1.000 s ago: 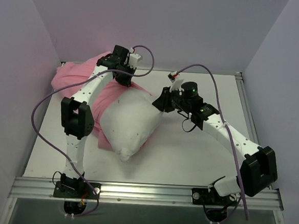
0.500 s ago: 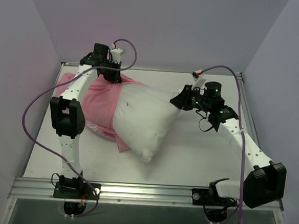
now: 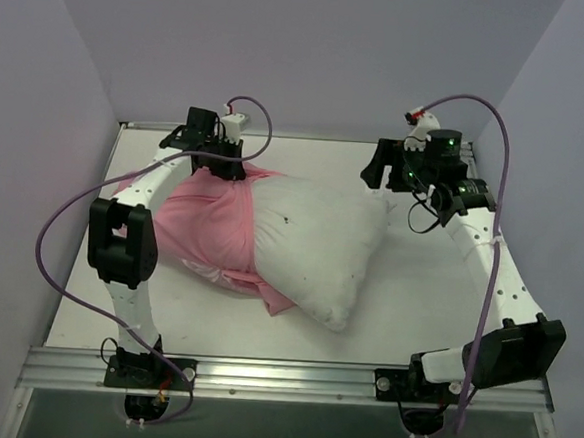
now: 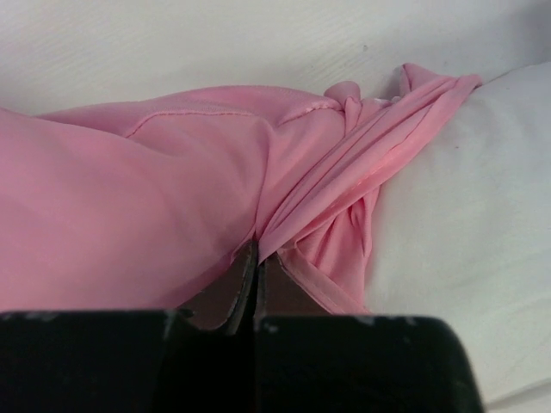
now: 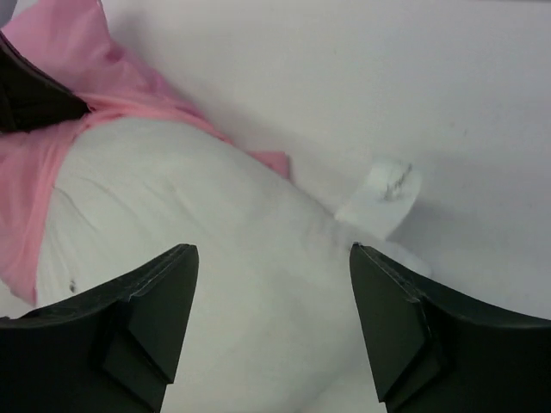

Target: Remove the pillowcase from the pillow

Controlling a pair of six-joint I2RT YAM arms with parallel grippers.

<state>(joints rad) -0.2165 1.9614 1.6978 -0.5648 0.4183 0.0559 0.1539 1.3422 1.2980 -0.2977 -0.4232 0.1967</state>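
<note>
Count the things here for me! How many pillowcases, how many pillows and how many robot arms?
Pillowcase, pink: 1
Pillow, white: 1
Robot arms, left arm and right arm: 2
Total: 4

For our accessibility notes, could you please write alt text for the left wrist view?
The left gripper is shut on a bunched fold of the pink pillowcase, which is gathered against the white pillow at right. The pale table lies beyond.
</note>
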